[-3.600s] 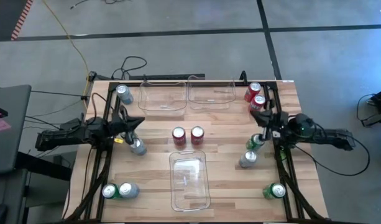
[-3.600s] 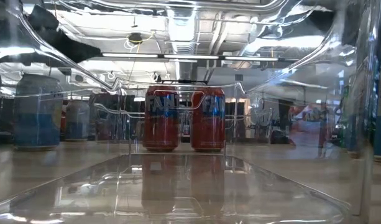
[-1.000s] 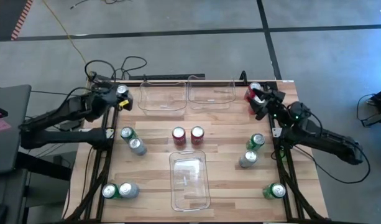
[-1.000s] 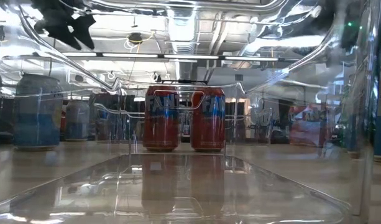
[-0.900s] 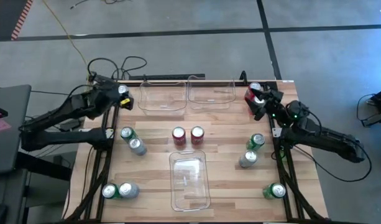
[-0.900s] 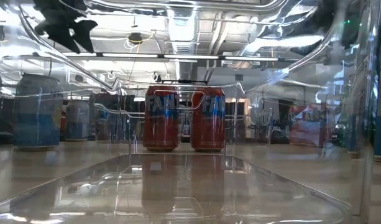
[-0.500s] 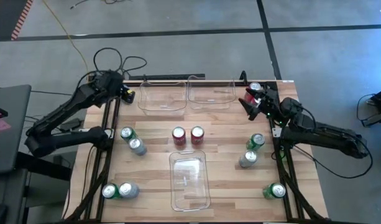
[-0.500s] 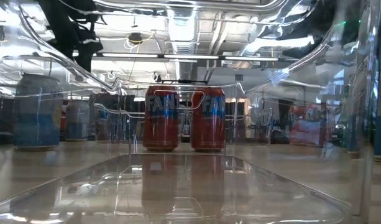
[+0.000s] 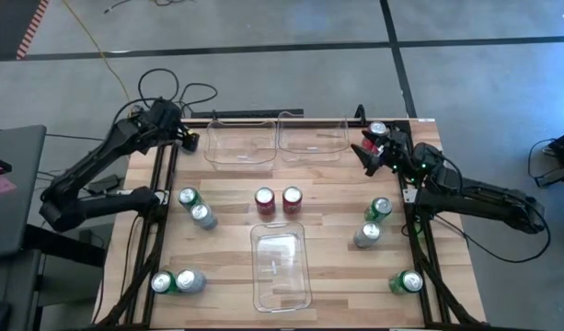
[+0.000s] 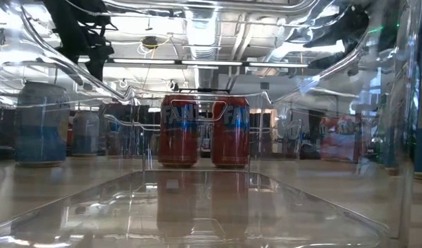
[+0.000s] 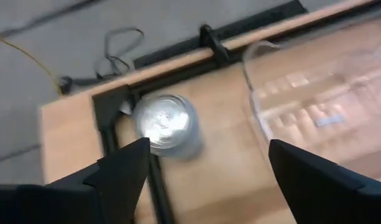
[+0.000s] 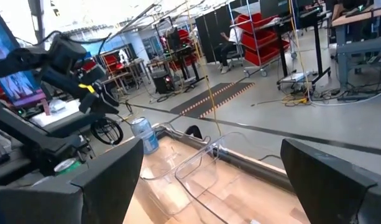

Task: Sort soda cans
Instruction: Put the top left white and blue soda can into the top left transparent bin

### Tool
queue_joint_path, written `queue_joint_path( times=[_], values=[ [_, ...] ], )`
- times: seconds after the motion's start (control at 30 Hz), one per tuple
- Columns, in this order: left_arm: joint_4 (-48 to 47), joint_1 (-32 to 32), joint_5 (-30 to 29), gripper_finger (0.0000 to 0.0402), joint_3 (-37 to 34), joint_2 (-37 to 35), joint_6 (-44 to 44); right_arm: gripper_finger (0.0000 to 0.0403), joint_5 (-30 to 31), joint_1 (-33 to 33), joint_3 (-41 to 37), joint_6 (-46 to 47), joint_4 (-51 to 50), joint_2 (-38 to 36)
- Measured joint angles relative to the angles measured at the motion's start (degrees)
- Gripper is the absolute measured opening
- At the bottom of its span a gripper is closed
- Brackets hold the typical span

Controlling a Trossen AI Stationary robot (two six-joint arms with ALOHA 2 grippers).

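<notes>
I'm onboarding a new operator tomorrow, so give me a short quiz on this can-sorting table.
1. How many clear bins are on the table?
2. True or false: the two central red cans stand inside a bin.
3. The left end effector hovers open near a can at the table's corner. Which colour is the can? A red, B silver, C green.
Key: 1 three; 2 false; 3 B.

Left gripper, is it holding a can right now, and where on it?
Nothing held. The left gripper hovers open above a silver can at the table's corner.
</notes>
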Motion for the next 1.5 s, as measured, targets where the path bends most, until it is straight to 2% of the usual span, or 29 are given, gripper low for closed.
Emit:
queue_joint_path(
  times=[0.17,0.47,0.77,0.83,1.0,1.23,1.5],
  values=[
    [-2.15,-1.71,4.38,0.0332,-0.02,3.28,-7.32,0.0398,0.00,0.89,0.00,1.22,-0.02,-0.08],
    [-1.11,-4.68,4.82,0.0330,0.14,12.34,-11.13,0.0398,-0.01,3.97,0.00,1.83,1.09,-0.08],
    [-7.95,-4.68,4.74,0.0330,9.40,18.87,-12.43,0.0398,0.00,4.09,0.00,0.97,3.71,-0.08],
    [-9.63,-4.68,2.99,0.0330,12.73,19.52,-12.58,0.0398,0.00,4.09,0.00,0.27,4.00,-0.10],
    [-11.97,-4.26,-5.62,0.0330,18.20,19.59,-12.65,0.0398,0.00,4.09,0.00,-0.31,4.37,-0.10],
    [-19.06,-0.06,-6.04,0.0330,18.71,21.17,-16.69,0.0398,0.00,4.09,0.00,-0.31,4.28,-0.03],
    [-16.68,2.12,-6.52,0.0330,18.69,25.72,-17.46,0.0398,0.00,4.09,0.00,-0.29,5.04,-0.05]
  ],
)
